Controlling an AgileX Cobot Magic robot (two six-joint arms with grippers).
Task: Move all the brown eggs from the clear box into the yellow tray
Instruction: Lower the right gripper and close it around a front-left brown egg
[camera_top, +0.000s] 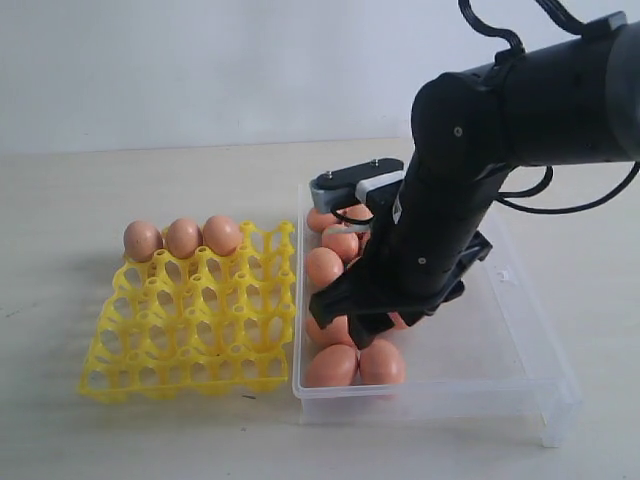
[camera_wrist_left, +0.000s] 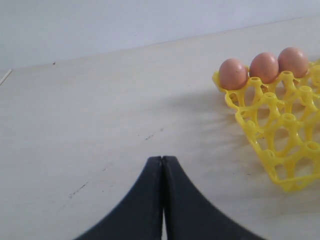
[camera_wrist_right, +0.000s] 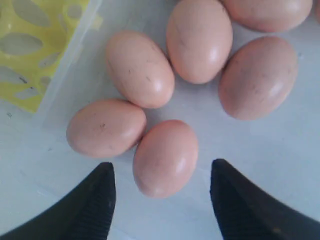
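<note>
At the clear box (camera_top: 440, 402) left side, right hand (camera_wrist_right: 162, 165) open over one brown egg (camera_wrist_right: 165, 158); lower centred, close gently, avoid nudging neighbouring egg (camera_wrist_right: 106, 128).

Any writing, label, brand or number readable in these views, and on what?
None: no text can be read in any view.
The yellow tray, the clear box and the black arm show no lettering.
The brown eggs carry only faint dark specks, no stamp.
The grey block on the arm shows no label.
</note>
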